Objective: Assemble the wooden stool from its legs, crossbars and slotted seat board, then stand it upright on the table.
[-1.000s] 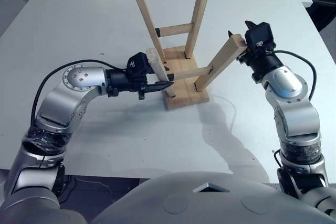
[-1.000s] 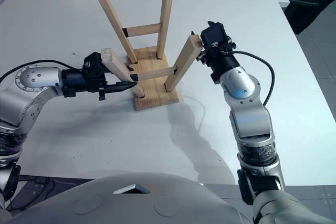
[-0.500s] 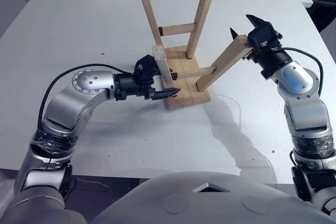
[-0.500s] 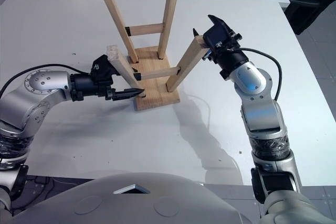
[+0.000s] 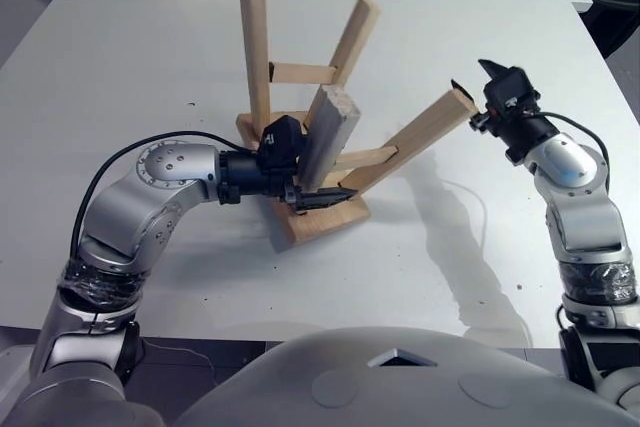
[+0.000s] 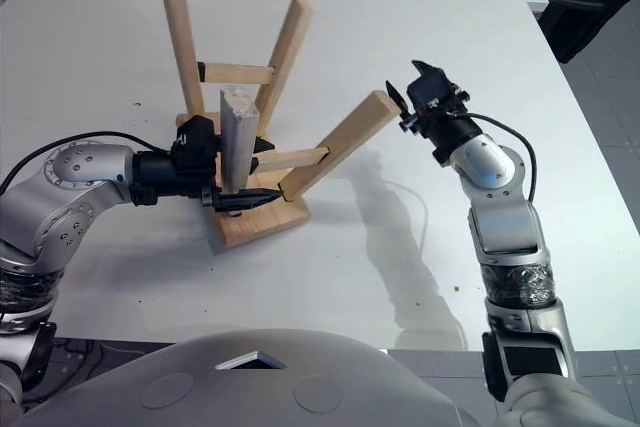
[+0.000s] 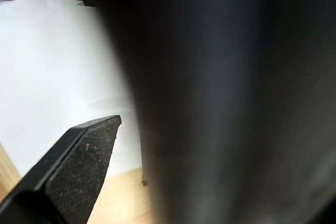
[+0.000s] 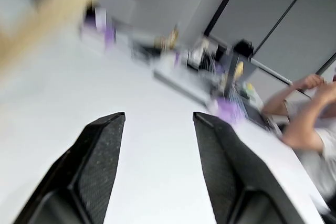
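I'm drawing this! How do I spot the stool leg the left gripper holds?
On the white table sits a tipped, upside-down stool. The held leg is the front one, by the left gripper; alone, it looks short and thick, end towards us.

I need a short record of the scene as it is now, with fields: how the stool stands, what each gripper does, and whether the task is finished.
stool: upside down and tilted, seat board lowest, at the table, legs pointing up
left gripper: jaws shut on the near leg, low by the seat board
right gripper: jaws open, nothing between them, beside the free end of the right leg
task state: parts look joined; stool not yet upright
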{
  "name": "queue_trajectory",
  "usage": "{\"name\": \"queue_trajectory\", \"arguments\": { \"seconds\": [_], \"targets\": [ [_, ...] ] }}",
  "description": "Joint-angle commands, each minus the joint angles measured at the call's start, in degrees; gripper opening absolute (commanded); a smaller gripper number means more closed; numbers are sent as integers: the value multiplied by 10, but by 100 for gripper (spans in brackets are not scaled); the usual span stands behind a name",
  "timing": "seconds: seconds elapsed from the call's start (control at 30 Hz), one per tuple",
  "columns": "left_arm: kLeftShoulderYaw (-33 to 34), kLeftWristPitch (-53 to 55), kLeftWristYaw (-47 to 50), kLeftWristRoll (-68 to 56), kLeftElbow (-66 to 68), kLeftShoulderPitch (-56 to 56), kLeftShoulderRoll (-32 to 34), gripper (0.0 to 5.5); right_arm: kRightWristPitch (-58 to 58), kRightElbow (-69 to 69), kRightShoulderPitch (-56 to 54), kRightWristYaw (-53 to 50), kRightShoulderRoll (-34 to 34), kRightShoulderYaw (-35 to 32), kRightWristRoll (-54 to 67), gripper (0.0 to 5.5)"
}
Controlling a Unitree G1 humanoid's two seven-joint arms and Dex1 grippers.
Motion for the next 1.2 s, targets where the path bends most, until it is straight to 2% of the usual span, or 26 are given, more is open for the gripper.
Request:
{"name": "queue_trajectory", "arguments": {
  "seconds": [0.03,0.37,0.57,0.83,1.03,1.13,1.2],
  "targets": [
    [-10,-31,-6,38,20,25,11,402,50,-60,-43,-7,37,-18,63,238],
    [-7,-55,-5,55,14,49,5,402,47,-17,-25,1,-4,-25,25,238],
    [51,-76,-13,55,31,97,32,402,25,50,12,26,-56,-5,-34,238],
    [136,-118,-64,38,54,192,71,402,15,52,52,81,-106,12,-65,238],
    [164,-162,-60,85,165,192,77,402,17,22,111,152,-152,33,-66,238],
    [161,-188,-23,124,254,147,61,359,18,8,128,177,-163,39,-65,238],
    [152,-206,5,154,318,108,50,318,19,0,134,188,-167,40,-63,209]
  ]
}}
